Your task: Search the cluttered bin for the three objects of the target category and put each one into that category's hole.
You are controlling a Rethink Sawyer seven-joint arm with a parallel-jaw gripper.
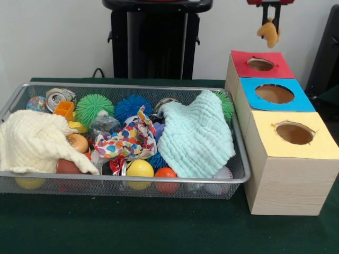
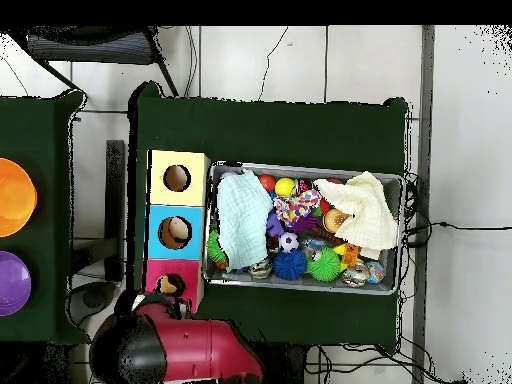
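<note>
Up at the top right of the front view, the gripper (image 1: 271,24) hangs above the red-topped hole (image 1: 260,64), its fingers closed on a small orange-yellow soft toy (image 1: 269,33) that dangles clear of the box. From overhead the toy (image 2: 169,285) sits over the red box near the surface's bottom left corner. Just beside the boxes, the bin (image 1: 159,180) holds spiky balls, a mint cloth (image 1: 196,138) and a cream cloth (image 1: 37,140).
</note>
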